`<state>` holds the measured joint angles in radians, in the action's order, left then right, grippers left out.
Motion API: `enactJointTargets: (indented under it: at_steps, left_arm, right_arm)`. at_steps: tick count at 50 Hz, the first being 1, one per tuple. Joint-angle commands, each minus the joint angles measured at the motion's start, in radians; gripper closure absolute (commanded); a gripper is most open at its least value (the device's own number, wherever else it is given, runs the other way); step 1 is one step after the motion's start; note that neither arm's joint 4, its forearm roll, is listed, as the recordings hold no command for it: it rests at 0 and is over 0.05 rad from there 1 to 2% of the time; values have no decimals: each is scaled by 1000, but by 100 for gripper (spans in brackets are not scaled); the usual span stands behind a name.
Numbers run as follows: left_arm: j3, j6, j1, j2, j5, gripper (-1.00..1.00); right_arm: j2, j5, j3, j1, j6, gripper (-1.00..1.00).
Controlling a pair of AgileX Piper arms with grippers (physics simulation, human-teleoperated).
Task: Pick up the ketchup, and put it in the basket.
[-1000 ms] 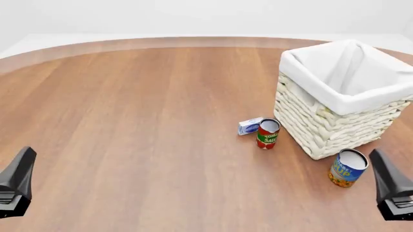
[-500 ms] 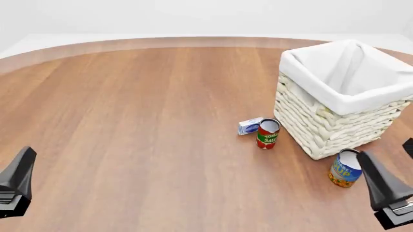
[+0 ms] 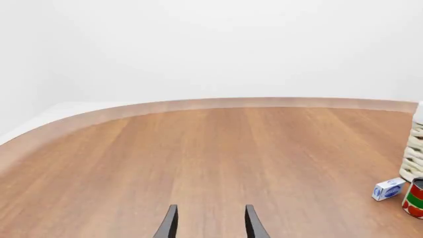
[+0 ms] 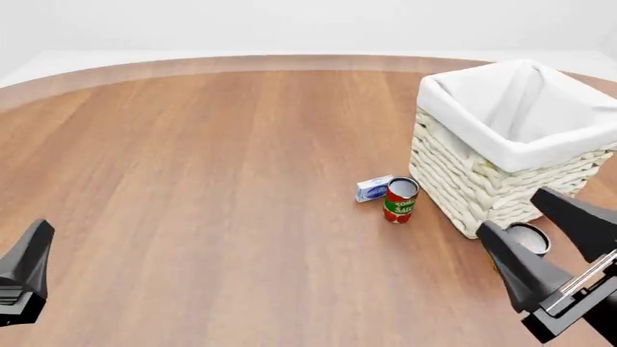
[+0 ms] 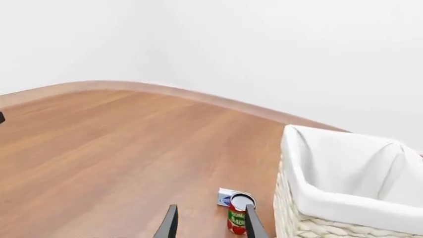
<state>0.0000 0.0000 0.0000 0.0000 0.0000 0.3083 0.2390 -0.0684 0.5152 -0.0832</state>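
Note:
The ketchup shows in all three views. The cream wicker basket (image 4: 501,181) with its white liner stands at the right of the table, and it also shows in the right wrist view (image 5: 330,204) and at the edge of the left wrist view (image 3: 415,148). I cannot see its floor. My right gripper (image 4: 509,210) is open and empty, raised just in front of the basket's near corner; its fingers (image 5: 170,222) stand apart. My left gripper (image 4: 39,233) is low at the near left, open and empty, with its fingers (image 3: 170,224) apart.
The ketchup, a red-and-green can (image 4: 399,200), and a small white-and-blue box (image 4: 373,189) sit just left of the basket. A blue-and-yellow can (image 4: 528,237) stands at the basket's near corner, mostly hidden behind my right gripper. The table's curved far edge (image 4: 241,63) runs along the back.
My right gripper has risen, moved left and forward, and turned, so it now covers most of the blue-and-yellow can. The left gripper has not moved.

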Motion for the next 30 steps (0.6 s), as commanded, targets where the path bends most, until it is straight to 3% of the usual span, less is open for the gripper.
enactJointTargets:
  at_steps: [1, 12, 30]
  left_arm:
    - [0, 0, 0, 0, 0, -100]
    - [0, 0, 0, 0, 0, -100]
    - [0, 0, 0, 0, 0, -100]
  right_arm:
    - [177, 142, -13, 95, -1, -100]
    - [386, 304, -18, 174, 3, -100]
    - [639, 457, -77, 330, 10, -100]
